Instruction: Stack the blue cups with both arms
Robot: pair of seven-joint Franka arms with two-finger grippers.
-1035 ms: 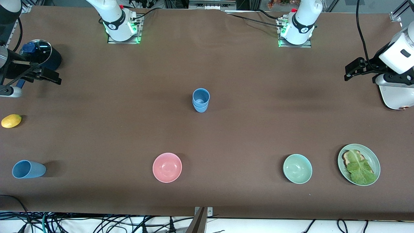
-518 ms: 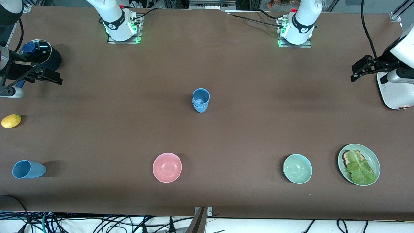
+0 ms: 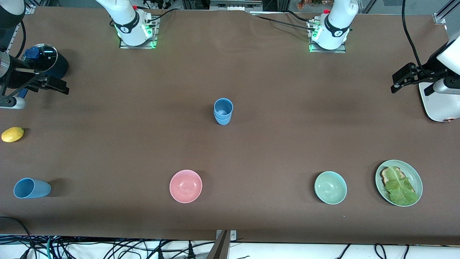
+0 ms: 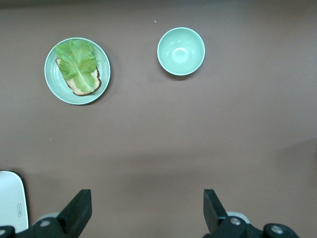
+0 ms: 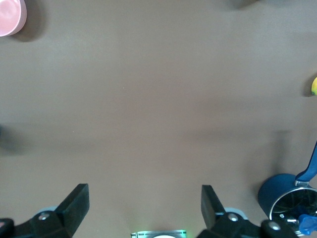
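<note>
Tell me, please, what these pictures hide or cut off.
- Stacked blue cups: front view only; the lower cup's inside is hidden by the upper one.
- Toaster: cut by the front view's edge and overlapped by the left arm.
- Saucepan: cut by the right wrist view's edge.
- Lemon: a sliver at that edge.

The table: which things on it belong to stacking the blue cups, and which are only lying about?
For the job: stacked cups at the middle; lone cup lying on its side at the right arm's end; left claw and right claw, both open.

Lying about: pink bowl, green bowl, plate with toast and lettuce, lemon, saucepan, toaster.
</note>
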